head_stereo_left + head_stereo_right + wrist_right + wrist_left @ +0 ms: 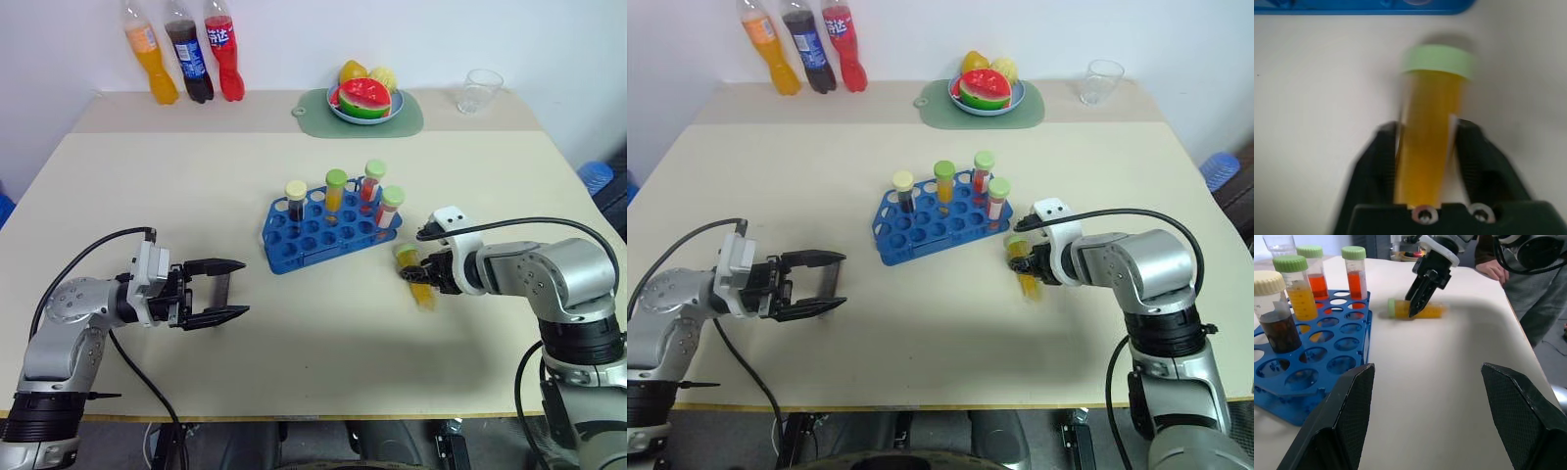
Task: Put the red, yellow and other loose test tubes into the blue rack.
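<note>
Nearest of all, the left gripper (227, 290) hangs level over the beige counter (323, 352), its black jaws spread wide with nothing between them. Ahead of those jaws, off to the left, stands the blue plastic rack (318, 235) with its rows of round holes. Four capped tubes stand upright in the rack: one of dark liquid under a cream cap (296, 201), one of orange-yellow liquid under a green cap (335, 190), and two of red liquid under green caps (372, 184) (389, 208).

Just beside the rack's right end, the right gripper (419, 273) angles down to the counter, and its jaws are pinching a yellow-filled, green-capped plastic test tube (1427, 132) that lies on its side. The jaws clasp the tube's body, and its cap end sticks out past the jaw tips toward the rack's edge, near it but not touching.
</note>
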Controlling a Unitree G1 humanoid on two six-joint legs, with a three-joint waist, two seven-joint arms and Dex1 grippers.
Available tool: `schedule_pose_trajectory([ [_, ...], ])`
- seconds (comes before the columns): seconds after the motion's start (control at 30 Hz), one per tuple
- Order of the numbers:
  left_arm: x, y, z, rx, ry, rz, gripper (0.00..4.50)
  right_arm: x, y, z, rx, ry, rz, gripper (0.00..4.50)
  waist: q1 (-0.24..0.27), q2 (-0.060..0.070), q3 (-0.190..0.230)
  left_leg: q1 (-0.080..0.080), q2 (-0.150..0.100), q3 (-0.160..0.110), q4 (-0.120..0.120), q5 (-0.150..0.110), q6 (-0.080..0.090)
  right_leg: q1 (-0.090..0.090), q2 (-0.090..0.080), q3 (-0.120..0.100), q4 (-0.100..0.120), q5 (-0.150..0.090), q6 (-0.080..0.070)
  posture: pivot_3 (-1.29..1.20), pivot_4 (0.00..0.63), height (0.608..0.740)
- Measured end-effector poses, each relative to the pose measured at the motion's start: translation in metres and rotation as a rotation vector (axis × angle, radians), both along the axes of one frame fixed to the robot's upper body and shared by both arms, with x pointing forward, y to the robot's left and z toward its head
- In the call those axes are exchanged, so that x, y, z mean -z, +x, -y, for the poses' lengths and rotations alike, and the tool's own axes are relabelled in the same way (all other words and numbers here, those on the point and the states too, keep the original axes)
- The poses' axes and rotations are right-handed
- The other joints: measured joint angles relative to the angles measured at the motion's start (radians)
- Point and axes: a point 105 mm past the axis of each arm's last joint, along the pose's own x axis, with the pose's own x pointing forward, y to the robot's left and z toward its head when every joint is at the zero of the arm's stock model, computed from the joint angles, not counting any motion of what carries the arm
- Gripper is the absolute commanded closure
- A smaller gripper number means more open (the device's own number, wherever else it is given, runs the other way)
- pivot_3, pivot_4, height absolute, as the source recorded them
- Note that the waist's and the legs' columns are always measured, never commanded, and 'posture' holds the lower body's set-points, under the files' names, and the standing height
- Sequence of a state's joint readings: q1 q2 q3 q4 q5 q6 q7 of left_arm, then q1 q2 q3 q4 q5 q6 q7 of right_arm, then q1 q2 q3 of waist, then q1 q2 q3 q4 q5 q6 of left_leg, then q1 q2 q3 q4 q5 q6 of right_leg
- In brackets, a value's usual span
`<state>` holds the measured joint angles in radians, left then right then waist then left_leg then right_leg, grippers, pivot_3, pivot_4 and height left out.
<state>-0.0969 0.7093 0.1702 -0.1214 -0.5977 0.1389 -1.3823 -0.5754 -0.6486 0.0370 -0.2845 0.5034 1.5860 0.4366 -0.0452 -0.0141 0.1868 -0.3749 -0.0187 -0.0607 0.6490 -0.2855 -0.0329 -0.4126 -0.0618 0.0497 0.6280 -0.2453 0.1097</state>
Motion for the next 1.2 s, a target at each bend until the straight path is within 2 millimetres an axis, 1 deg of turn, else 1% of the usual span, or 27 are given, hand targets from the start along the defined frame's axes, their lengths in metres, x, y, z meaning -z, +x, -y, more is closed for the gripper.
schedule_pose_trajectory([
  [0.1, 0.001, 0.000, 0.000, -0.010, -0.003, -0.004, 0.93, 0.001, 0.002, -0.002, -0.030, -0.027, 0.013, 3.68, 0.000, -0.002, -0.001, 0.000, 0.000, 0.000, 0.000, 0.000, 0.000, 0.000, 0.000, 0.000, 0.000, 0.000, 0.000, 0.00, 0.150, 0.740],
  [0.2, 0.000, 0.000, 0.000, -0.015, -0.005, -0.002, 0.93, 0.001, 0.002, -0.002, -0.101, -0.063, 0.057, 3.68, 0.002, -0.002, -0.001, 0.000, 0.000, 0.000, 0.001, 0.000, 0.000, 0.001, 0.000, 0.000, 0.000, 0.000, 0.000, 0.00, 0.150, 0.740],
  [0.27, 0.001, 0.000, 0.000, -0.020, -0.006, -0.003, 0.93, 0.001, 0.000, -0.003, -0.146, -0.061, 0.091, 3.68, 0.002, -0.002, -0.001, 0.000, 0.000, 0.000, 0.001, 0.000, 0.000, 0.000, 0.000, 0.000, 0.000, 0.000, 0.000, 0.00, 0.150, 0.740],
  [0.3, 0.001, 0.000, 0.000, -0.027, -0.007, -0.003, 0.93, 0.000, -0.003, -0.005, -0.191, -0.024, 0.129, 3.68, 0.004, -0.003, -0.001, 0.000, 0.000, 0.000, 0.000, 0.000, 0.000, 0.001, 0.000, 0.000, -0.001, 0.000, 0.001, 0.00, 0.150, 0.740],
  [0.33, 0.002, -0.001, -0.001, -0.036, -0.009, -0.009, 0.93, -0.004, -0.006, -0.009, -0.233, 0.039, 0.179, 3.68, 0.004, -0.003, -0.001, -0.001, 0.000, 0.000, 0.000, 0.000, 0.000, 0.001, 0.000, 0.000, -0.001, 0.000, 0.001, 0.00, 0.150, 0.740],
  [0.4, 0.004, -0.001, -0.001, -0.046, -0.013, -0.016, 0.93, -0.019, -0.013, -0.023, -0.360, 0.161, 0.282, 3.68, 0.000, -0.002, 0.000, -0.001, 0.000, 0.001, 0.000, 0.000, 0.000, 0.000, 0.000, 0.000, -0.001, 0.000, 0.001, 0.00, 0.150, 0.740],
  [0.47, 0.004, 0.000, -0.001, -0.055, -0.016, -0.015, 0.93, -0.042, -0.016, -0.040, -0.468, 0.277, 0.436, 3.68, 0.000, -0.002, 0.000, 0.000, 0.000, 0.001, 0.000, 0.000, 0.000, 0.000, 0.001, 0.000, 0.000, 0.000, 0.001, 0.00, 0.150, 0.740],
  [0.57, 0.004, 0.001, 0.000, -0.061, -0.028, -0.016, 0.93, -0.072, -0.015, -0.059, -0.537, 0.464, 0.662, 3.68, 0.002, -0.002, 0.001, 0.000, 0.001, 0.000, 0.000, 0.000, 0.000, 0.001, 0.001, 0.000, 0.000, 0.000, 0.001, 0.00, 0.150, 0.740],
  [0.6, 0.003, 0.001, 0.001, -0.065, -0.040, -0.016, 0.93, -0.079, -0.016, -0.065, -0.568, 0.528, 0.727, 3.68, 0.003, -0.002, 0.001, 0.000, 0.001, 0.000, 0.000, 0.000, 0.000, 0.001, 0.001, 0.000, 0.000, 0.000, 0.001, 0.00, 0.150, 0.740],
  [0.67, 0.003, 0.002, 0.001, -0.070, -0.053, -0.015, 0.93, -0.085, -0.015, -0.071, -0.597, 0.581, 0.836, 3.68, 0.003, -0.002, 0.000, 0.000, 0.001, 0.000, 0.000, 0.000, 0.000, 0.001, 0.000, 0.000, 0.000, 0.000, 0.001, 0.00, 0.150, 0.740],
  [0.73, 0.002, 0.003, 0.001, -0.072, -0.060, -0.015, 0.93, -0.083, -0.004, -0.075, -0.557, 0.600, 0.930, 3.68, 0.003, -0.002, 0.000, 0.000, 0.000, 0.000, 0.001, 0.000, 0.000, 0.001, -0.001, 0.000, 0.000, 0.000, 0.001, 0.00, 0.150, 0.740],
  [0.77, 0.002, 0.003, 0.002, -0.074, -0.065, -0.015, 0.93, -0.078, 0.005, -0.079, -0.516, 0.611, 0.969, 3.68, 0.003, -0.002, 0.000, 0.000, 0.000, 0.000, 0.001, 0.000, 0.000, 0.001, -0.001, 0.000, 0.000, 0.000, 0.001, 0.00, 0.150, 0.740],
  [0.9, 0.001, 0.005, 0.002, -0.083, -0.073, -0.009, 0.93, -0.058, 0.027, -0.089, -0.394, 0.599, 1.042, 3.68, 0.002, -0.002, 0.001, 0.000, 0.000, 0.000, 0.000, 0.000, -0.001, -0.001, -0.001, 0.000, 0.001, 0.000, 0.001, 0.00, 0.150, 0.740],
  [1.0, 0.000, 0.006, 0.002, -0.095, -0.079, -0.005, 0.93, -0.043, 0.042, -0.093, -0.318, 0.572, 1.066, 3.68, 0.001, -0.001, 0.001, 0.000, 0.000, 0.000, -0.001, 0.000, -0.001, -0.001, -0.001, 0.000, 0.002, 0.000, 0.000, 0.00, 0.150, 0.740],
  [1.07, 0.000, 0.007, 0.002, -0.100, -0.082, -0.004, 0.93, -0.036, 0.049, -0.095, -0.294, 0.544, 1.088, 3.68, 0.001, -0.001, 0.001, 0.000, 0.000, 0.000, -0.001, 0.000, -0.001, -0.001, -0.001, 0.000, 0.001, 0.000, 0.000, 0.00, 0.150, 0.740],
  [1.2, 0.000, 0.008, 0.002, -0.107, -0.084, -0.003, 0.93, -0.032, 0.053, -0.095, -0.294, 0.519, 1.128, 3.68, 0.001, -0.001, 0.001, 0.002, 0.000, 0.000, 0.000, 0.001, -0.001, 0.001, -0.001, 0.000, 0.002, 0.000, 0.000, 0.00, 0.150, 0.740],
])
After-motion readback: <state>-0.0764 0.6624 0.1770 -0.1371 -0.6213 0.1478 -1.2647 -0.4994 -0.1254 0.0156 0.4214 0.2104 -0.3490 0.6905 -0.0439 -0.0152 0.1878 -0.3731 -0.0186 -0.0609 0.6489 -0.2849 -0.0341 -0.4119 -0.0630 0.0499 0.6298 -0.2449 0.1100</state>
